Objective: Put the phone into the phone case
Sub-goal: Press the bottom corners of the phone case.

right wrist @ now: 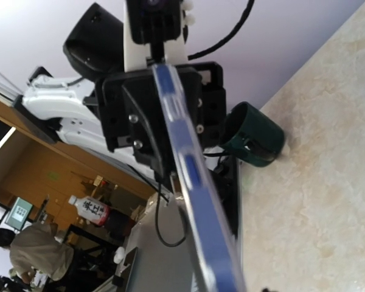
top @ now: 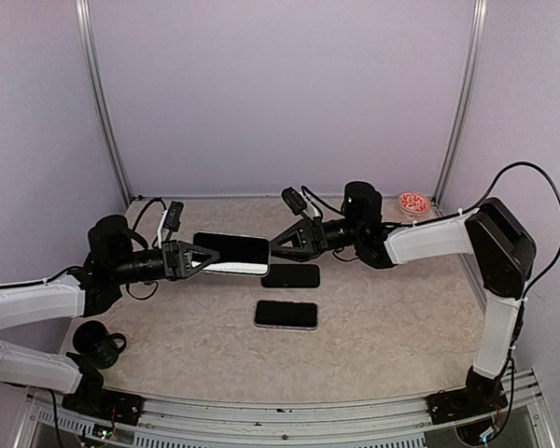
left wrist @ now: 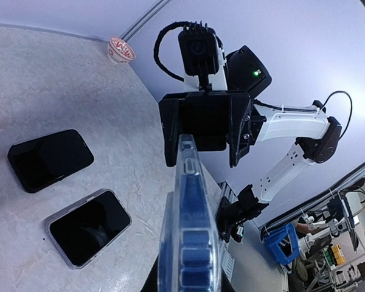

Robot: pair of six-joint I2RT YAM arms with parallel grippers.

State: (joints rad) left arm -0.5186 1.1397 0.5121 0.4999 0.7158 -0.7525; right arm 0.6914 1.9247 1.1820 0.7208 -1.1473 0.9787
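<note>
Mottled beige tabletop (top: 383, 327), phone (top: 287, 315) lying flat; lilac walls (top: 280, 93).

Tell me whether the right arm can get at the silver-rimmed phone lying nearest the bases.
Probably yes. The right gripper is open and empty, and the silver-rimmed phone lies flat with nothing on it. The held phone in the left gripper is raised, off to the side.

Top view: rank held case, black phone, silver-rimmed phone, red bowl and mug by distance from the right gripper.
From the right gripper:
1. held case, at its tips, gripped by the left gripper
2. black phone, on the table just toward the bases
3. silver-rimmed phone, further toward the bases
4. red bowl, back right corner
5. mug, near left edge
</note>
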